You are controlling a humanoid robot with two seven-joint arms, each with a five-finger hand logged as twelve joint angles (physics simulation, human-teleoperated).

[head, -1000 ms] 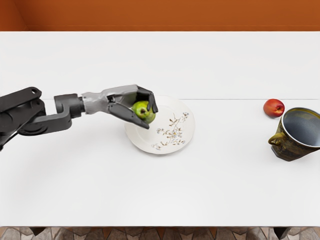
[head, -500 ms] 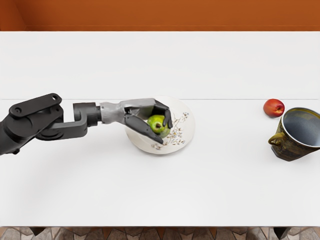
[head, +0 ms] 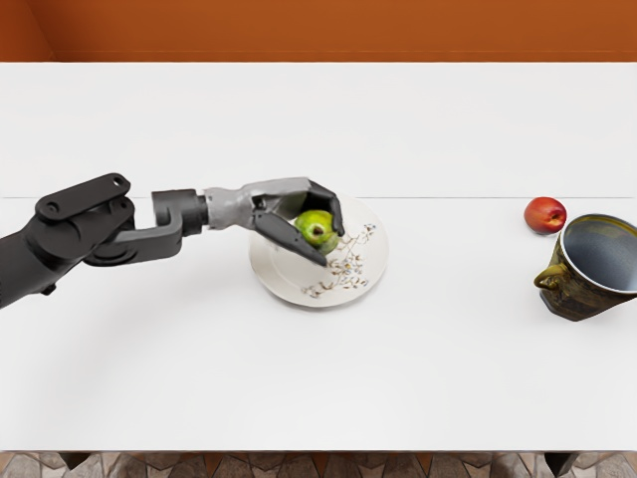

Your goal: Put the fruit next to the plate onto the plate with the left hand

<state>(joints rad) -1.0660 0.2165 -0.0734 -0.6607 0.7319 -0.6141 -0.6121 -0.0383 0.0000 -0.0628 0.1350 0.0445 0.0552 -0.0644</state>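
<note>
The green fruit (head: pixel 317 228) (rounded, smooth, slightly glossy) is enclosed by the curled dark fingers of the left hand (head: pixel 299 215), over the round, floral-patterned plate (head: pixel 277 276). Whether plate and fruit touch cannot be told. The plate is carried by a plain white surface (head: pixel 299 388).

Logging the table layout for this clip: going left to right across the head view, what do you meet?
Left robot hand closed on the green fruit, both over the plate → red fruit → dark mug.
</note>
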